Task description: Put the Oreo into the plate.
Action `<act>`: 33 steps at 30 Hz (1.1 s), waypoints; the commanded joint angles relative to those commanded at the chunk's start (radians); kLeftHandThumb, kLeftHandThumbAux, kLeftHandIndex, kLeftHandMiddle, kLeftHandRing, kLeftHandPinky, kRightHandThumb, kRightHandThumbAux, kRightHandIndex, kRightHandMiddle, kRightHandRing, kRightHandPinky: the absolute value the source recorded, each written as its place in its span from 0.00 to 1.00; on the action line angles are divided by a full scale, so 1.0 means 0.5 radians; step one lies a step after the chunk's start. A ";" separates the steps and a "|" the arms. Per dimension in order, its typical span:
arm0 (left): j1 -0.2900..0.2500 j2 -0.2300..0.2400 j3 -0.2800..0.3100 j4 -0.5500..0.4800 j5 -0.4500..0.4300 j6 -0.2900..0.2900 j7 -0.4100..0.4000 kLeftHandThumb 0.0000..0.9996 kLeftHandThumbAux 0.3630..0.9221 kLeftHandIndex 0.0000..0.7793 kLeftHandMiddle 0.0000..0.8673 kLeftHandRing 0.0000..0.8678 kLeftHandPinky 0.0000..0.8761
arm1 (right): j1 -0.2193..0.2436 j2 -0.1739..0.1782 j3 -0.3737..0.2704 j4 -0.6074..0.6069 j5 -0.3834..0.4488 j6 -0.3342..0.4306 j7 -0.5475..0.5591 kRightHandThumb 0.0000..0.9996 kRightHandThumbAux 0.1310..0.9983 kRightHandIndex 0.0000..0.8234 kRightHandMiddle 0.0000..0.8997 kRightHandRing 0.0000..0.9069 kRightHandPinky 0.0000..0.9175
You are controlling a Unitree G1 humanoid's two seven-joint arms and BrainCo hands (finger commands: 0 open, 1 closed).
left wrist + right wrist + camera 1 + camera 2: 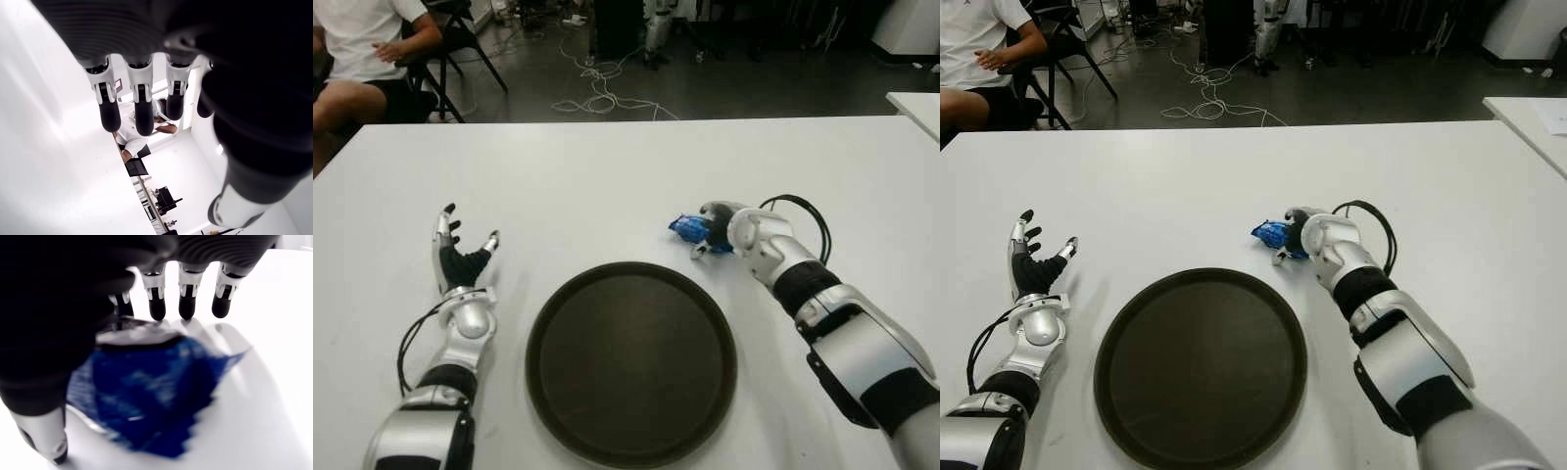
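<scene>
While the blue Oreo packet (687, 228) is lying on the white table (607, 176) just right of the frame's centre, the right hand (722, 231) is reaching in from the lower right and closing around it. In the right wrist view the fingers (188, 303) are arching over the far edge of the wrapper and the thumb is coming down on the near side, so the hand appears to be caging the packet; whether the pinch is already firm I cannot tell, and the packet seems to be sitting on the table rather than lifted. That wide, overhand wrap is probably suiting a crinkly, slippery wrapper that could squirt out of a fingertip grip. Below and left of the packet, near it but apart, the dark round plate (631, 364) is waiting with nothing on it, so a short carry toward the lower centre of the frame should be enough. At the lower left of the frame, left of the plate, the left hand (460, 257) is showing its fingers spread and holding nothing. A seated person (362, 49) is occupying the upper left corner, well away.
</scene>
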 joint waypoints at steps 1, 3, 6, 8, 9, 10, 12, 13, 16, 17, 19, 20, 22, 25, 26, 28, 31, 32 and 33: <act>0.000 0.000 0.000 -0.001 0.000 -0.001 -0.001 0.12 0.81 0.14 0.13 0.15 0.17 | -0.001 0.001 0.000 0.003 0.002 -0.001 0.002 0.00 0.67 0.08 0.11 0.06 0.00; 0.002 0.000 0.000 -0.003 0.000 -0.001 -0.003 0.12 0.81 0.14 0.13 0.14 0.16 | -0.004 0.001 -0.001 0.007 0.005 -0.001 0.011 0.00 0.67 0.08 0.11 0.06 0.00; 0.003 -0.001 0.000 -0.006 0.002 0.001 -0.002 0.10 0.81 0.13 0.13 0.14 0.16 | -0.010 0.003 -0.001 0.006 0.008 0.015 0.037 0.00 0.66 0.08 0.11 0.05 0.00; 0.004 -0.002 -0.001 -0.008 0.003 -0.001 0.003 0.10 0.82 0.13 0.12 0.14 0.18 | -0.014 0.006 0.001 0.006 0.008 0.028 0.055 0.00 0.66 0.08 0.11 0.05 0.00; 0.004 -0.002 -0.001 -0.009 0.004 -0.003 0.005 0.11 0.83 0.14 0.12 0.15 0.19 | -0.015 0.006 0.001 0.007 0.008 0.032 0.062 0.00 0.67 0.08 0.11 0.05 0.00; 0.005 -0.002 -0.002 -0.009 0.005 -0.004 0.007 0.11 0.83 0.14 0.12 0.15 0.20 | -0.017 0.007 0.003 0.008 0.006 0.036 0.068 0.00 0.67 0.08 0.11 0.05 0.00; 0.005 -0.002 -0.002 -0.010 0.007 -0.006 0.010 0.12 0.84 0.14 0.12 0.15 0.21 | -0.020 0.009 0.004 0.011 0.004 0.041 0.075 0.00 0.67 0.08 0.11 0.05 0.00; 0.006 -0.002 -0.002 -0.010 0.007 -0.007 0.011 0.12 0.84 0.15 0.12 0.15 0.21 | -0.021 0.010 0.005 0.013 0.004 0.042 0.077 0.00 0.67 0.08 0.11 0.05 0.00; 0.007 -0.004 0.001 -0.012 0.002 -0.019 0.008 0.13 0.85 0.16 0.12 0.14 0.19 | -0.015 0.017 -0.005 0.058 0.012 0.022 0.040 0.00 0.67 0.08 0.11 0.05 0.00; 0.008 -0.004 0.002 -0.012 0.001 -0.021 0.007 0.13 0.85 0.16 0.12 0.14 0.19 | -0.015 0.018 -0.007 0.060 0.014 0.022 0.037 0.00 0.67 0.08 0.11 0.05 0.00; 0.007 -0.004 0.002 -0.011 0.002 -0.024 0.008 0.13 0.85 0.17 0.12 0.14 0.19 | -0.018 0.019 -0.010 0.071 0.017 0.018 0.036 0.00 0.67 0.08 0.11 0.05 0.00; 0.007 -0.003 0.000 -0.011 0.004 -0.024 0.010 0.13 0.85 0.17 0.12 0.14 0.19 | -0.020 0.020 -0.010 0.077 0.017 0.015 0.036 0.00 0.67 0.08 0.11 0.05 0.00; 0.007 -0.003 -0.001 -0.010 0.007 -0.024 0.016 0.14 0.84 0.16 0.12 0.14 0.19 | -0.024 0.021 -0.008 0.085 0.016 0.014 0.042 0.00 0.66 0.08 0.11 0.06 0.00; 0.006 -0.002 -0.003 -0.008 0.012 -0.023 0.025 0.14 0.83 0.16 0.12 0.14 0.19 | -0.031 0.024 0.001 0.095 0.009 0.015 0.051 0.00 0.66 0.09 0.11 0.06 0.00; 0.006 -0.001 -0.004 -0.008 0.014 -0.021 0.026 0.14 0.83 0.16 0.12 0.14 0.18 | -0.032 0.027 0.000 0.101 0.009 0.016 0.049 0.00 0.66 0.09 0.11 0.06 0.00; 0.006 0.000 -0.006 -0.008 0.016 -0.019 0.026 0.13 0.82 0.15 0.12 0.14 0.18 | -0.031 0.029 -0.003 0.107 0.012 0.015 0.041 0.00 0.66 0.09 0.11 0.06 0.00; 0.007 0.001 -0.008 -0.008 0.016 -0.021 0.022 0.12 0.82 0.15 0.11 0.14 0.18 | -0.024 0.029 -0.008 0.105 0.015 0.008 0.020 0.00 0.65 0.08 0.11 0.06 0.00; 0.007 0.001 -0.008 -0.009 0.016 -0.021 0.019 0.12 0.82 0.15 0.11 0.14 0.18 | -0.021 0.029 -0.011 0.103 0.017 0.006 0.015 0.00 0.65 0.08 0.11 0.06 0.00; 0.007 0.001 -0.009 -0.009 0.016 -0.021 0.017 0.12 0.83 0.15 0.11 0.13 0.17 | -0.020 0.029 -0.012 0.101 0.019 0.004 0.012 0.00 0.66 0.08 0.11 0.06 0.00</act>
